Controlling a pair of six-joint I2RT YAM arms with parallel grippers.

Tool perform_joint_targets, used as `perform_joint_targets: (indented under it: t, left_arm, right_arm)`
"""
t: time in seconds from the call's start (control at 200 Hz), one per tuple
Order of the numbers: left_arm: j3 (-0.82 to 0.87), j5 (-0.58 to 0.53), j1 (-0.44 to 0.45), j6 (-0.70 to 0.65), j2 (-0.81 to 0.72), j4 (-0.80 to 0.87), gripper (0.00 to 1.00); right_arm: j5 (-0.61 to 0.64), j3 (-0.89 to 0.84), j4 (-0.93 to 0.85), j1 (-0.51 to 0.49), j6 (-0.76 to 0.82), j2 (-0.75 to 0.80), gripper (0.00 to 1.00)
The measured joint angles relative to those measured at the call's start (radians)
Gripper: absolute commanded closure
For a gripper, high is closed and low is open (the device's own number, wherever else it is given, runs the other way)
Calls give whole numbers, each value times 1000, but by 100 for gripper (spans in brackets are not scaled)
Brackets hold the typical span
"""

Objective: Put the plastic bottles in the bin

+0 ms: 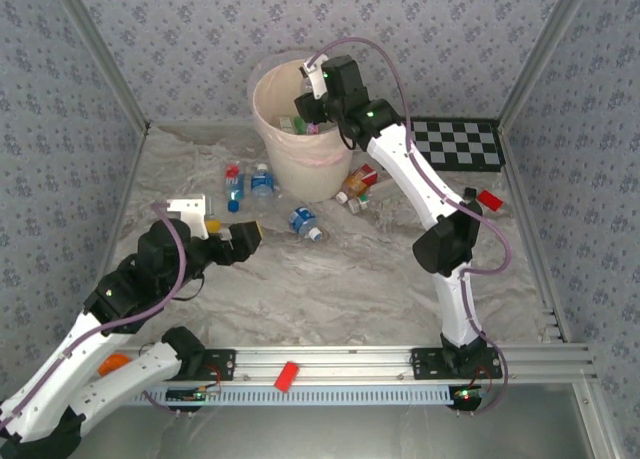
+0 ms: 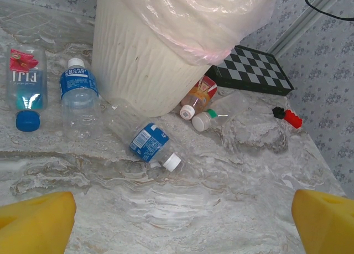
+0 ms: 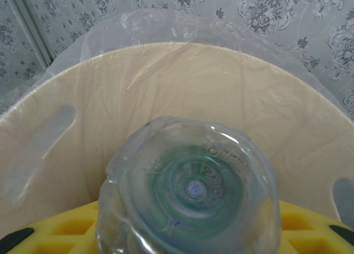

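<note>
While the right gripper (image 1: 310, 94) hangs over the mouth of the bin (image 1: 262, 109) at upper centre of the top view, a clear bottle (image 3: 191, 193) is seen pinched against its yellow pads (image 3: 61, 234). In the right wrist view the bottle's ribbed base is turned toward the lens. Directly behind it, the bin's pale inner wall and clear liner are seen. Green and red items are noted inside the bin in the top view; too small to identify.

Left gripper (image 1: 240, 241) is held high over the marbled table (image 1: 380, 279), at left centre of the top view. Its yellow fingers (image 2: 36, 223) are spread wide, nothing between them, at the bottom corners of the left wrist view.

Loose bottles logged on the table, all well apart from the left gripper:
- Fiji bottle (image 2: 25, 85), blue cap, far left of the wrist view.
- blue-labelled bottle (image 2: 79, 93), just beside it, near the bin wall.
- tipped bottle (image 2: 149, 143), white cap, lying nearest the left gripper, at frame centre.
- orange bottle (image 2: 198, 96), touching the bin's base on the right.

A checkerboard (image 2: 254, 68) is recorded at upper right, behind the bin.
</note>
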State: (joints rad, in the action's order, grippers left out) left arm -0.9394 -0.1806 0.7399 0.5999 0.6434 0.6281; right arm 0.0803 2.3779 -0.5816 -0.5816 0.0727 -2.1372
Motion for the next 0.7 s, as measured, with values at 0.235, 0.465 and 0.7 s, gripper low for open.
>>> perform_joint_targets:
  t: [0.235,0.465,0.7]
  left_arm:
    - [0,0,0,0,0,0,0]
    - [0,0,0,0,0,0,0]
    - [0,0,0,0,0,0,0]
  right_arm:
    - [0,0,0,0,1,-4,45]
    - [1,0,-7,0,6,-4,0]
    - [2,0,-7,0,11,-4,0]
